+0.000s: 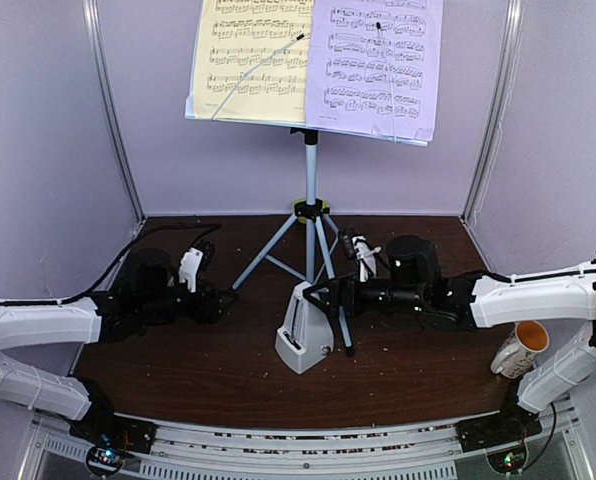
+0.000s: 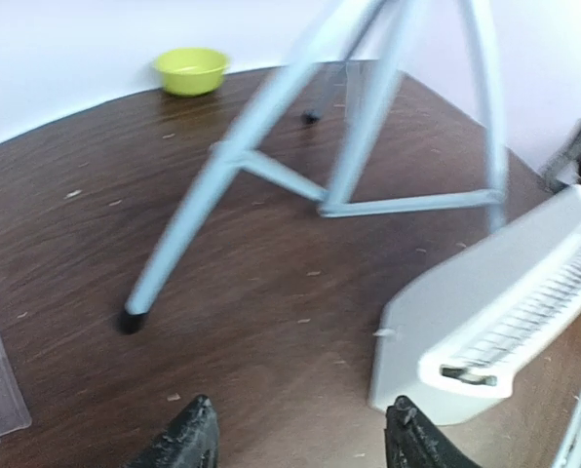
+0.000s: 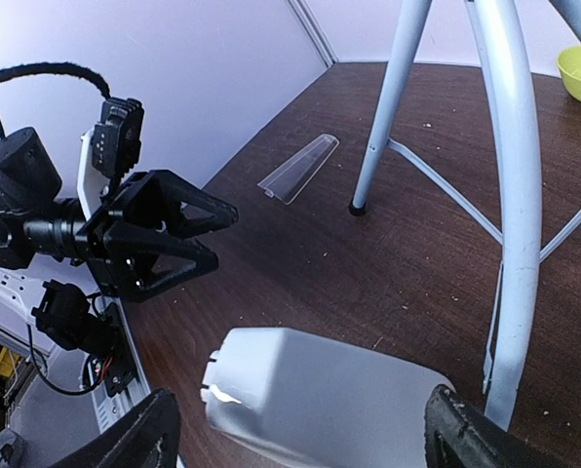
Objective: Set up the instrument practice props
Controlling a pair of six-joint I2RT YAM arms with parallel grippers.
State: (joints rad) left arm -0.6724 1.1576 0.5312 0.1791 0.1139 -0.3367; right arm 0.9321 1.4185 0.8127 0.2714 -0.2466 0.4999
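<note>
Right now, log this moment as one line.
props: yellow sheet, lilac sheet on light blue music stand | left claw: open, empty | right claw: open, at small white pyramid metronome, contact unclear

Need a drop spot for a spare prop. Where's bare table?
Free: wood between left gripper and metronome; strip from metronome to the near edge. Crowded: centre, where tripod legs, metronome and right gripper bunch; mug at far right; green bowl by the wall.
</note>
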